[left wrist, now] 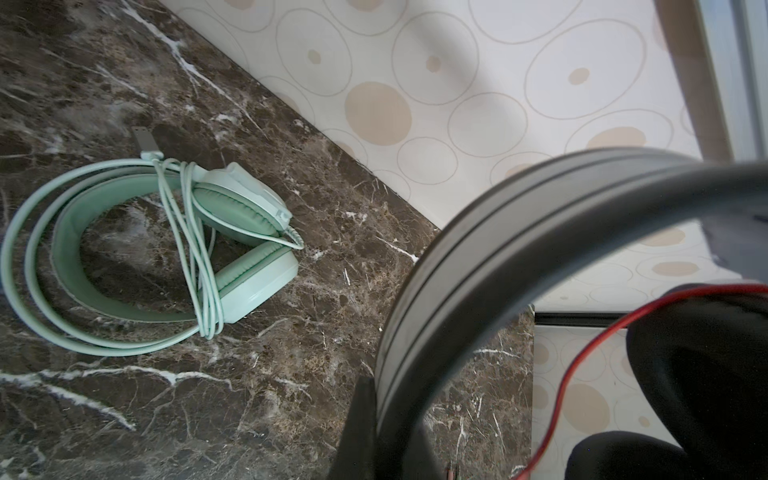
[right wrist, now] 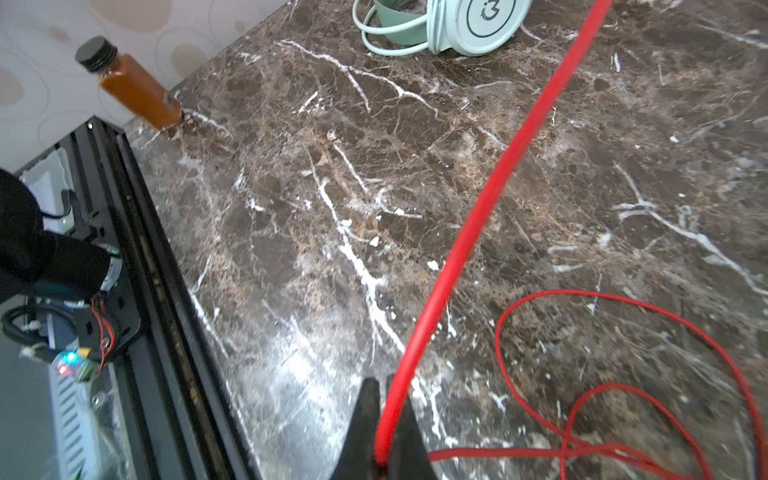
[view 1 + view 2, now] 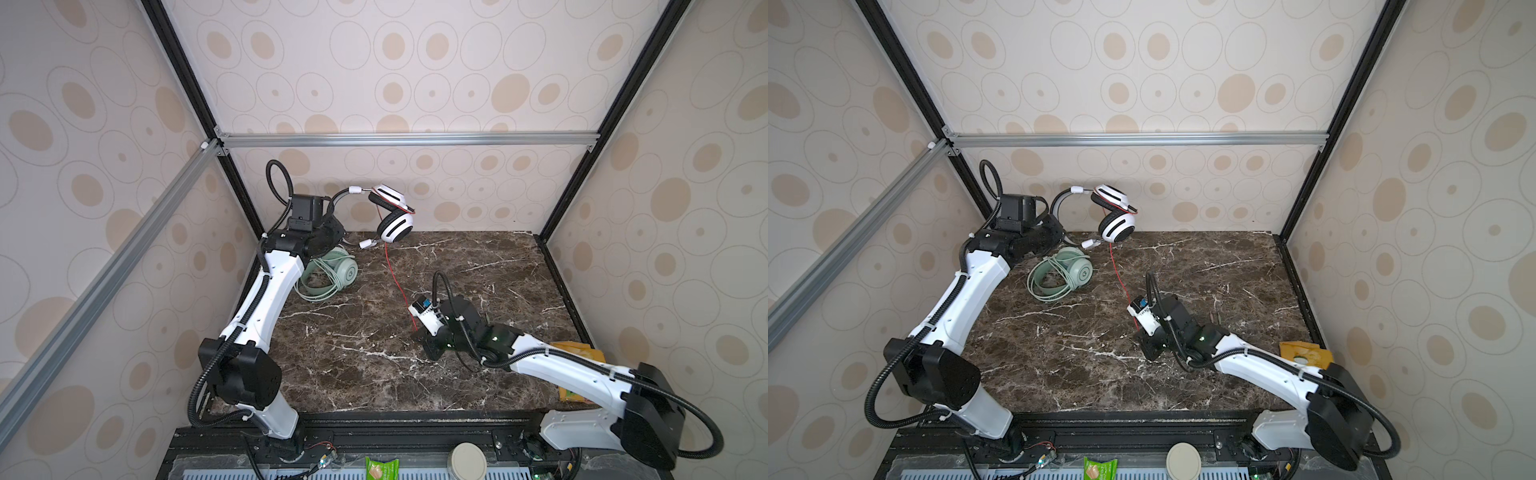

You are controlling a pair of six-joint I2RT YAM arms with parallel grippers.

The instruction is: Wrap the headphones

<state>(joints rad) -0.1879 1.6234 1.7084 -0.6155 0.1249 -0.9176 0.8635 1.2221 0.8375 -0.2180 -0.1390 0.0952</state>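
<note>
The white headphones [image 3: 395, 224] [image 3: 1117, 226] with black earpads hang in the air near the back wall. My left gripper [image 3: 332, 232] [image 3: 1054, 232] [image 1: 390, 419] is shut on their dark headband [image 1: 498, 249]. Their thin red cable [image 3: 395, 278] [image 3: 1119, 274] [image 2: 478, 216] runs down from the earcups to my right gripper [image 3: 422, 336] [image 3: 1144, 336] [image 2: 384, 436], which is shut on it low over the table; loose loops lie beside it. The mint-green headphones [image 3: 332, 274] [image 3: 1063, 276] [image 1: 145, 257] lie flat at the back left, with the pale cable wound round them.
A brown bottle [image 2: 133, 87] with a black cap stands at the marble table's [image 3: 353, 353] front left corner. A yellow packet [image 3: 577, 353] [image 3: 1304, 353] lies at the right edge under the right arm. A green snack packet [image 3: 381, 468] and a round lid [image 3: 468, 459] sit on the front rail.
</note>
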